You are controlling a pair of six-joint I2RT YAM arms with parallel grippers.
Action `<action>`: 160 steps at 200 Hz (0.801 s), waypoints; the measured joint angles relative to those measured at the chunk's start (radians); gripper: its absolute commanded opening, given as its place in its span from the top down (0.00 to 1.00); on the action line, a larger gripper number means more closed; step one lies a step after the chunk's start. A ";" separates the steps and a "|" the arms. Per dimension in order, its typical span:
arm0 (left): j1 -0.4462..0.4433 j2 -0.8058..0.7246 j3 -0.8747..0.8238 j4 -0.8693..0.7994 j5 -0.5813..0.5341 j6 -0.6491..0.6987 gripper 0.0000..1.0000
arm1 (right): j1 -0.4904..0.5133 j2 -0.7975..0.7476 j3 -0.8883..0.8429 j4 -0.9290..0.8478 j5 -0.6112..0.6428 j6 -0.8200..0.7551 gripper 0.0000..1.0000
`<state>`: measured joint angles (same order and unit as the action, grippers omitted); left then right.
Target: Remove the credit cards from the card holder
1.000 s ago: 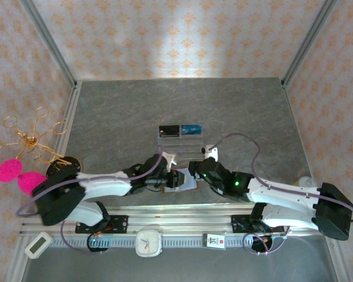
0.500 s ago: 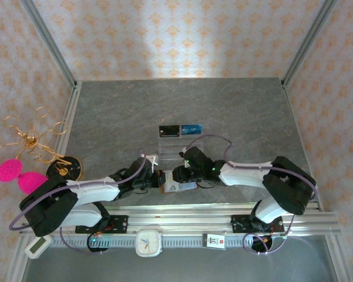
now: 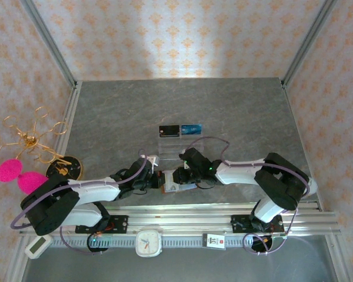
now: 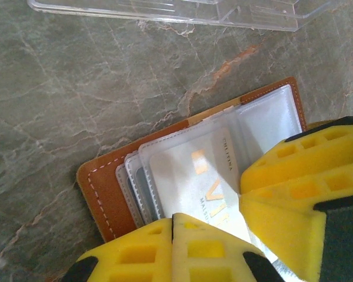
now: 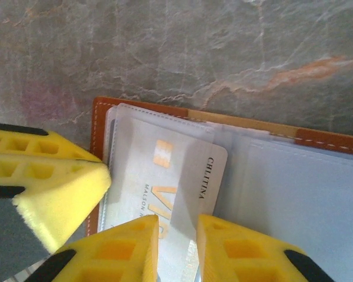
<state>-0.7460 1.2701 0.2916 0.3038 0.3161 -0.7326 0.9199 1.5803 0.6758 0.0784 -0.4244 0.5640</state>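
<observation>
The grey marbled desk (image 3: 235,111) sits inside patterned wallpaper walls, and both my arms meet over the card holder (image 4: 100,197). It lies spread open near the front edge of the desk, just in front of the clear stand (image 4: 165,9) that carries a black card (image 3: 169,130) and a blue card (image 3: 192,128). The top credit card (image 5: 176,164), pale with gold lettering, appears to sit part way out of its clear sleeve (image 4: 135,176), one of several layered toward the brown edge. My left fingers (image 4: 175,235) are pressed together at the holder's near side; whether they nip the leather or only bear down on it I cannot tell. My right fingers (image 5: 155,230) stand narrow, with a slim gap between them, poised over the card's lower end rather than clamped on it, as far as I can see. The card is thin, glossy and lying flat, so I expect the right fingers could skid off its face or catch the sleeve with it. If the left hold is weak, a pull would likely drag or lift the whole holder instead of freeing the card. The two sets of fingers crowd close together, so a small correction could knock one into the other. A sharp pull toward the back could also bump the stand.
</observation>
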 measured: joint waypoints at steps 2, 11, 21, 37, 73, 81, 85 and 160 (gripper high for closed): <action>0.000 -0.002 -0.002 0.000 -0.001 0.000 1.00 | 0.000 0.000 0.001 -0.003 0.004 0.000 0.76; 0.001 -0.008 -0.006 0.000 -0.005 0.000 1.00 | 0.000 -0.001 0.005 -0.016 0.020 0.000 0.76; 0.002 -0.012 -0.010 -0.001 -0.008 0.000 1.00 | 0.002 -0.005 0.010 -0.030 0.040 -0.003 0.75; 0.003 -0.019 -0.013 -0.011 -0.011 0.000 1.00 | 0.004 -0.014 0.012 -0.049 0.066 -0.005 0.73; 0.003 -0.100 -0.007 -0.043 -0.011 0.004 1.00 | 0.011 -0.050 0.014 -0.085 0.104 -0.015 0.72; 0.002 -0.113 0.001 -0.047 -0.010 0.005 1.00 | 0.011 -0.061 0.014 -0.089 0.111 -0.016 0.73; 0.002 -0.117 0.007 -0.047 -0.011 0.006 1.00 | 0.011 -0.066 0.014 -0.090 0.114 -0.017 0.73; -0.045 0.056 0.074 -0.019 -0.011 0.021 1.00 | -0.051 -0.080 0.018 -0.083 0.030 -0.019 0.76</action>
<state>-0.7906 1.3266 0.3656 0.2844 0.3054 -0.7116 0.8688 1.5002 0.6941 -0.0048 -0.3946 0.5449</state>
